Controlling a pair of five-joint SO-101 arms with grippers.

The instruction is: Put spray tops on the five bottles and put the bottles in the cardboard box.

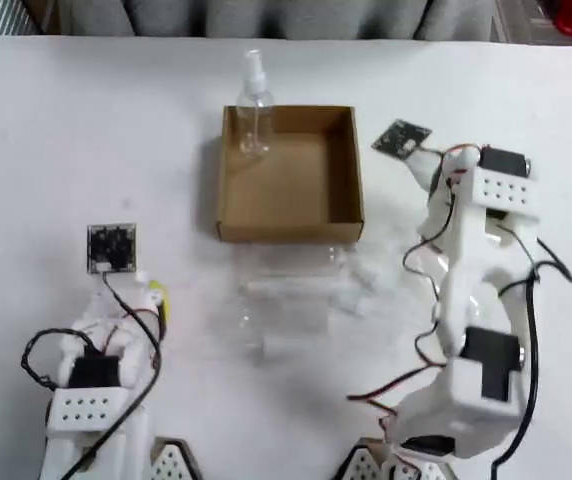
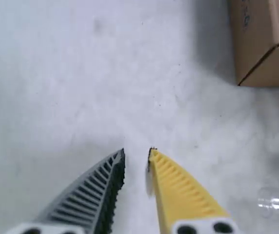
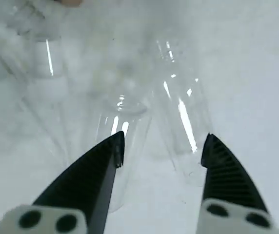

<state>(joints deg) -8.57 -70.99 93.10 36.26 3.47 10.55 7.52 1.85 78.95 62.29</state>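
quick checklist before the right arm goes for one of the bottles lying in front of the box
1. Right gripper open: ok, jaws wide apart, nothing held.
2. One bottle singled out: not ok, the loose bottles lie crowded side by side ahead of it.
3. Left gripper free: ok, narrowly open and empty above the table.
4. Room in the cardboard box: ok, one capped bottle stands in a back corner.
5. Spray tops at hand: cannot tell how many.

My left arm (image 1: 86, 405) and right arm (image 1: 458, 270) were white plastic with black motors (image 1: 491, 355), trailing black and red cables (image 1: 529, 330). My left claw (image 2: 136, 155) had one grey ribbed finger (image 2: 95, 192), one yellow; my right claw (image 3: 162, 144), two black.
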